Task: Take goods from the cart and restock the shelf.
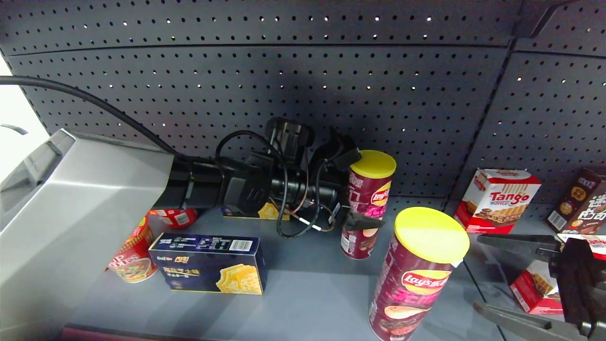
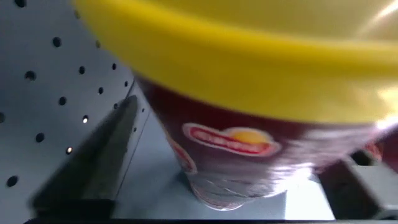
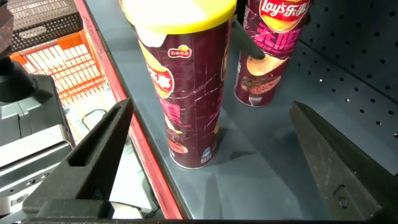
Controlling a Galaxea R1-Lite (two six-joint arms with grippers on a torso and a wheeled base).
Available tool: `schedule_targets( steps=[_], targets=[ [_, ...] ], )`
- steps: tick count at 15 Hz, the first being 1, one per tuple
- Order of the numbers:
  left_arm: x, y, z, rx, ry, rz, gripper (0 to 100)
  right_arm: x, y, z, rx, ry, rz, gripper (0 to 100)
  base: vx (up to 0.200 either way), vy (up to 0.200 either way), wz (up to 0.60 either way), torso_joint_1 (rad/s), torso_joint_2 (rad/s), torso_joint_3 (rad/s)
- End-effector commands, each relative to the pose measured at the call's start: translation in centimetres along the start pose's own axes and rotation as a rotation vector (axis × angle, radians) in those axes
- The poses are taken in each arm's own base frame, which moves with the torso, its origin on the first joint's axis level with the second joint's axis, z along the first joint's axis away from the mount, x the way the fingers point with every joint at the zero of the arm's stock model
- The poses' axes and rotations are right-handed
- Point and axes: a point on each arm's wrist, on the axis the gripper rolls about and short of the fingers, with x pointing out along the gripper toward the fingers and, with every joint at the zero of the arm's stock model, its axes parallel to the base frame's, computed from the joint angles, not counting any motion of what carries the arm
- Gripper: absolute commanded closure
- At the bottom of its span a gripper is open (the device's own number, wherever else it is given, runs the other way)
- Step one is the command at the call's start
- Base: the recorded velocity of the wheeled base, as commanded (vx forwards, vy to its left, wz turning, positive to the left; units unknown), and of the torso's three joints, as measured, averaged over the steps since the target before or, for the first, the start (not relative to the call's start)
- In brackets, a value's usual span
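Head view: at centre frame, the left gripper (image 1: 364, 189) had its jaws spread around the rear chip can (image 1: 374, 163), which stood upright on the shelf (image 1: 307, 284). At lower right, the right gripper (image 1: 476, 272) had its jaws wide and empty beside the front chip can (image 1: 416, 284).

Left wrist view: a gap showed between one finger (image 2: 93, 168) and the rear can.

Right wrist view: both cans stood at upper centre.

Dim shelf (image 1: 307, 293), white glare at head view's left edge.

Glows white at the far left beside a dark pegboard wall (image 1: 303, 80) pricked with points of light, above a grey shelf board (image 1: 307, 293) edged in red.
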Motion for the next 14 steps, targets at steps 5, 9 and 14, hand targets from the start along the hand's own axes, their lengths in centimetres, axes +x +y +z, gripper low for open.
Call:
schedule_targets(
  steps=[5, 9, 14],
  targets=[
    [-1.5, -0.1, 0.9, 0.006, -0.007, 0.018, 0, 0.0, 0.1, -0.3, 0.005, 0.008, 0.000, 0, 0.000, 0.000, 0.00, 0.000, 0.00, 0.000],
    [-5.0, -1.3, 1.2, -0.014, 0.017, 0.075, 0, 0.4, -0.2, -0.1, 0.053, 0.011, 0.000, 0, 0.000, 0.000, 0.00, 0.000, 0.00, 0.000],
    [-7.1, -3.2, 0.9, -0.037, 0.077, 0.142, 0, 0.9, -0.6, -0.4, 0.066, 0.028, -0.005, 0, 0.000, 0.000, 0.00, 0.000, 0.00, 0.000]
  ],
)
